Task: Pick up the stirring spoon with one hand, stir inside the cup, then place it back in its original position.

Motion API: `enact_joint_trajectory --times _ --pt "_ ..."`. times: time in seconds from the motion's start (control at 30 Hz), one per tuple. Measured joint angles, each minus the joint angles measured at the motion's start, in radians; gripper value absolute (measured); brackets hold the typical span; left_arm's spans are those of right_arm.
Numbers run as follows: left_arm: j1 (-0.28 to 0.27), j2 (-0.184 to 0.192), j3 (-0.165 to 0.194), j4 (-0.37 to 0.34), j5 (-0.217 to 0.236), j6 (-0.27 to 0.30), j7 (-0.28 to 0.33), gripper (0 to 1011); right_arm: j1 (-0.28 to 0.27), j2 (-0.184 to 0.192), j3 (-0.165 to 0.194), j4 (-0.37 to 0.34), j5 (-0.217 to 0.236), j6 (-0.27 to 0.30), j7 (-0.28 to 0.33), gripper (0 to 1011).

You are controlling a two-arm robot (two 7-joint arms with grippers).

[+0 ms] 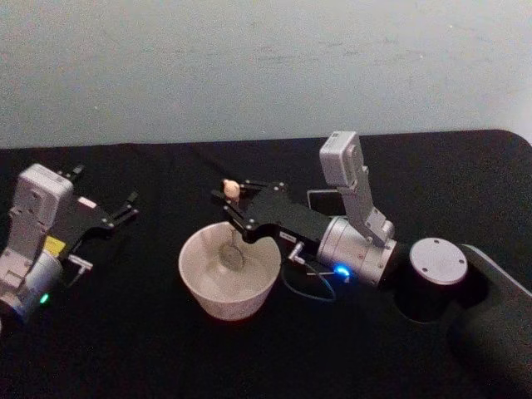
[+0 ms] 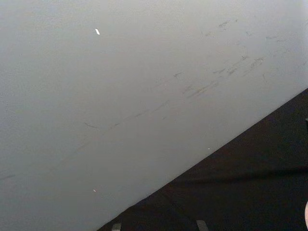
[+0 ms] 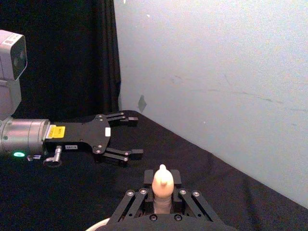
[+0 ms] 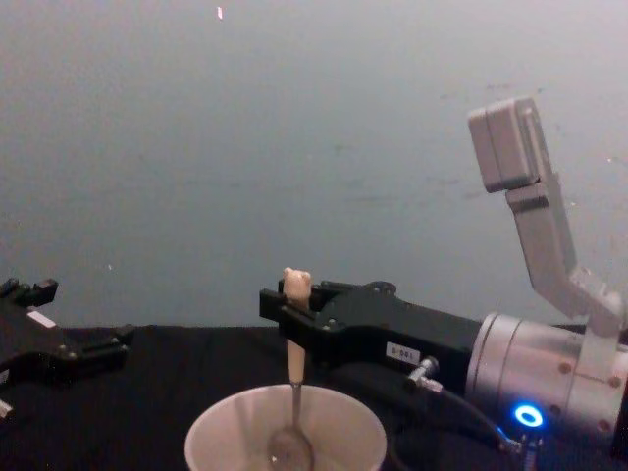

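Chest view first: nearest to us stands the cup (image 4: 339, 422), wide, round and cream-white, on the table (image 1: 125, 332), which is covered in black cloth. The stirring spoon (image 4: 294, 368) stands almost upright inside it. We see its shiny metal bowl down near the bottom of the cup, and its beige handle rising above the rim to the little bear-head knob.

Just above the cup, the right gripper (image 4: 291, 314) reaches in from the right, its black body lying roughly level. Its fingers are clenched on the upper part of the spoon's handle, right under the knob. In the right wrist view we see the knob poking up between the two black fingers, with a sliver of the cup's rim below them.

In the head view, the cup sits near the middle of the table with the right gripper over its far edge. Beyond the right arm we make out the dark square holder (image 1: 320, 201), partly hidden by the arm and standing apart from the cup.

Off to the left of the table, well apart from the cup, the left gripper (image 3: 134, 135) hangs idle. Its jaws are spread and grasp nothing.

Farthest back, a plain pale wall (image 1: 249, 66) rises behind the table's far edge.
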Motion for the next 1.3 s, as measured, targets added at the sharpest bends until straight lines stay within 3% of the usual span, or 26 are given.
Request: enact_joint_trajectory --times 0.33,0.8,1.07,1.3 --pt "0.0 0.0 0.0 0.0 0.0 0.0 0.0 1001 -0.012 0.009 0.013 -0.015 -0.002 0.001 0.001 209" --pt "0.0 0.0 0.0 0.0 0.0 0.0 0.0 1001 -0.09 0.09 0.025 -0.142 0.015 0.017 0.033 209" --pt "0.0 0.0 0.0 0.0 0.0 0.0 0.0 1001 -0.121 0.111 0.002 -0.201 0.041 0.036 0.061 209" --pt "0.0 0.0 0.0 0.0 0.0 0.0 0.0 1001 -0.112 0.095 -0.022 -0.195 0.049 0.042 0.063 209"
